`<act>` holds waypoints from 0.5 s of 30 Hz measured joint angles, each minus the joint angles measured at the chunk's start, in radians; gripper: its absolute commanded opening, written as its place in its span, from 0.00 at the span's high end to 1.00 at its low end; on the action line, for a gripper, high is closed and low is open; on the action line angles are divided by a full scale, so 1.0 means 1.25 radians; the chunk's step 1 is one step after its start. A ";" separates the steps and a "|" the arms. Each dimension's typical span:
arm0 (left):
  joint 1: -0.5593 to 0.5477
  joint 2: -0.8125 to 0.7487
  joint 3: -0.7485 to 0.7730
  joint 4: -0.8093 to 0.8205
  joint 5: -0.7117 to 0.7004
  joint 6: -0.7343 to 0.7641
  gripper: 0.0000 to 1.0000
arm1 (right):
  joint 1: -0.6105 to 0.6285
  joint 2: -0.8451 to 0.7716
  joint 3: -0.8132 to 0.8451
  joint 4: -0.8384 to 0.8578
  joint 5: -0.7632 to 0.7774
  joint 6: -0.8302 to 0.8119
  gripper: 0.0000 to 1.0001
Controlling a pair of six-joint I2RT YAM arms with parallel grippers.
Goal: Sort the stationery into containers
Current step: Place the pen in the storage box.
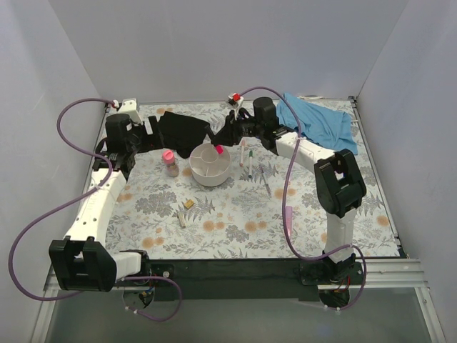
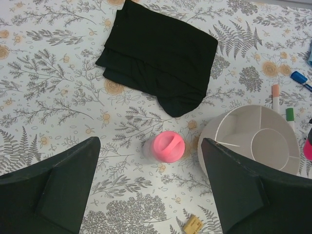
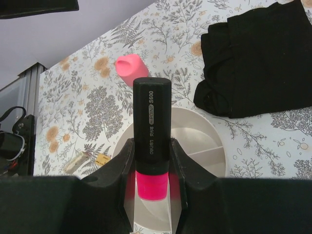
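My right gripper (image 3: pixel 151 161) is shut on the black highlighter (image 3: pixel 151 126) with a pink-red end and holds it over the white divided bowl (image 3: pixel 204 141). In the top view the right gripper (image 1: pixel 218 145) hangs above the far edge of the bowl (image 1: pixel 211 166). My left gripper (image 2: pixel 148 195) is open and empty, above the small pink-capped bottle (image 2: pixel 168 146), which stands left of the bowl (image 2: pixel 253 139). In the top view the bottle (image 1: pixel 170 161) stands left of the bowl. Thin white pens (image 1: pixel 251 158) lie right of the bowl. Tan pieces (image 1: pixel 188 204) lie in front of it.
A flat black fabric pouch (image 1: pixel 182 131) lies behind the bowl, also in the left wrist view (image 2: pixel 161 53). A blue cloth (image 1: pixel 318 121) lies at the back right. A tan piece (image 2: pixel 193 224) lies below the bottle. Grey walls enclose the floral mat.
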 measured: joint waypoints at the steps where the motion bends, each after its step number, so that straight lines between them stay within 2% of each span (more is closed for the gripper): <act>1: 0.000 0.002 0.004 -0.005 0.000 0.003 0.14 | -0.001 0.000 -0.010 0.027 0.000 0.011 0.99; 7: 0.000 0.025 0.037 -0.024 -0.014 0.026 0.14 | -0.008 0.016 -0.048 0.139 0.002 0.049 0.99; 15: 0.000 0.053 0.050 -0.030 -0.025 0.042 0.14 | -0.027 0.073 -0.051 0.217 0.009 0.059 0.99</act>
